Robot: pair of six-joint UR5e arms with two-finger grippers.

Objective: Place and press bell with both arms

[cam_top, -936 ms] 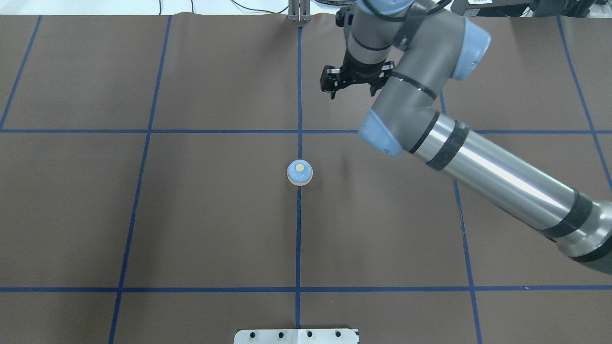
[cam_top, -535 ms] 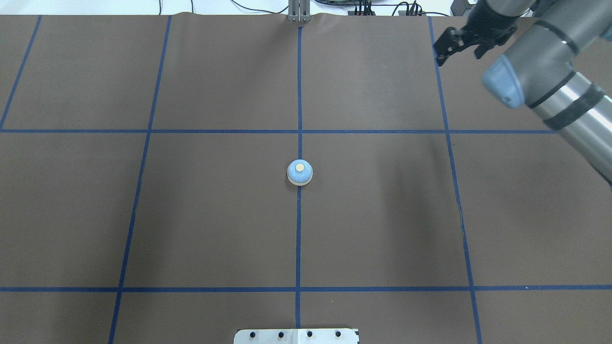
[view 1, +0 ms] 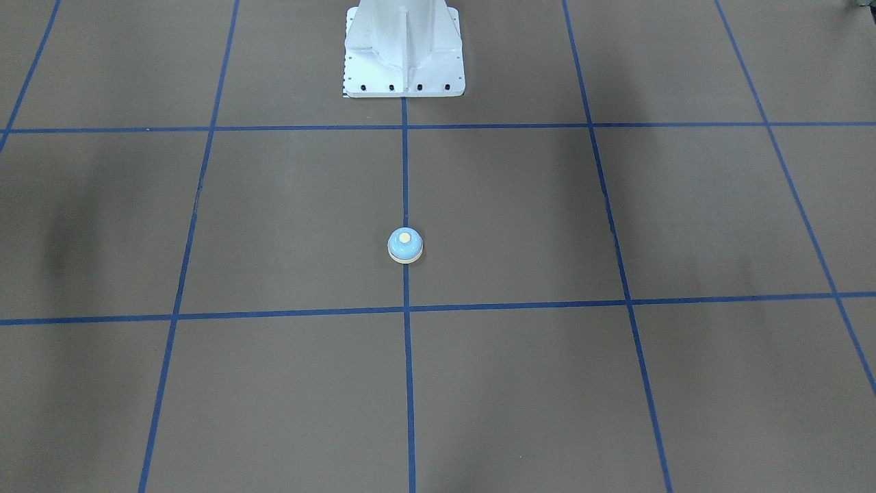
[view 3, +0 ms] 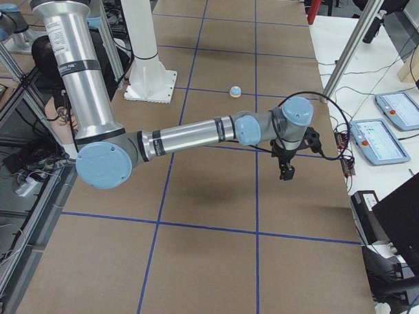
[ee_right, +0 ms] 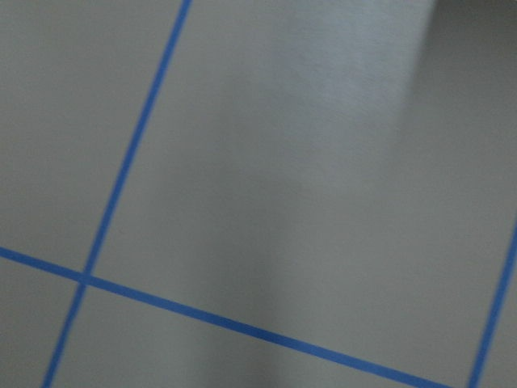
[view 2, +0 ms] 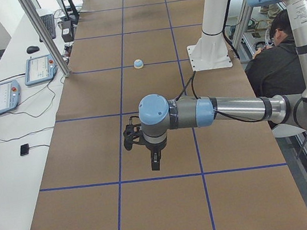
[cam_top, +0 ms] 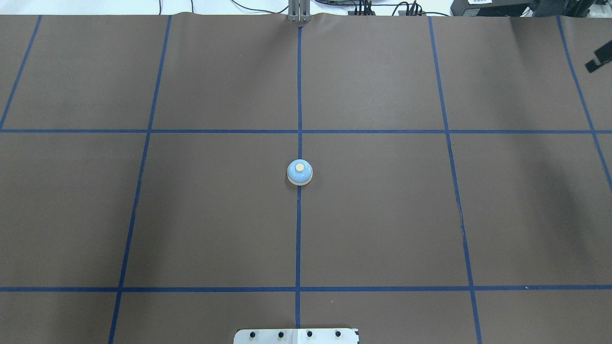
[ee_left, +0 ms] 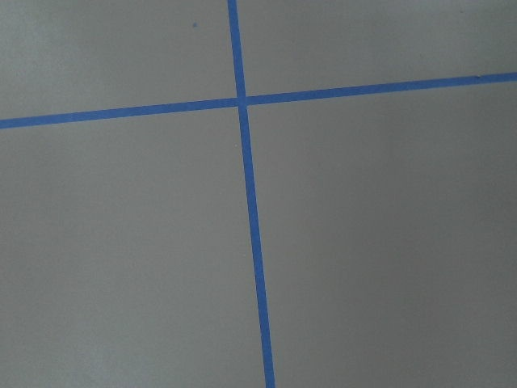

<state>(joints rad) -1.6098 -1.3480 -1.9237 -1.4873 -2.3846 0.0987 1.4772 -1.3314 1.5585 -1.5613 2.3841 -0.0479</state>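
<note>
The light-blue bell (cam_top: 300,172) with its cream button stands upright on the central blue tape line, alone; it also shows in the front view (view 1: 405,245). Nothing touches it. My right gripper (view 3: 286,172) hangs over the mat far to the bell's right. Only a black tip of it (cam_top: 597,61) shows at the overhead view's right edge, so I cannot tell if it is open or shut. My left gripper (view 2: 148,153) hangs over the mat far to the bell's left, seen only in the left side view, state unclear. Both wrist views show only mat and tape.
The white bolted pedestal (view 1: 404,48) stands at the robot's side of the table. Control tablets (view 2: 2,97) and an aluminium post (view 2: 43,33) are along the far edge. A seated person (view 2: 276,67) is behind the pedestal.
My right arm has swung from the far middle of the table out to the right, almost leaving the overhead view. The bell has not moved.
</note>
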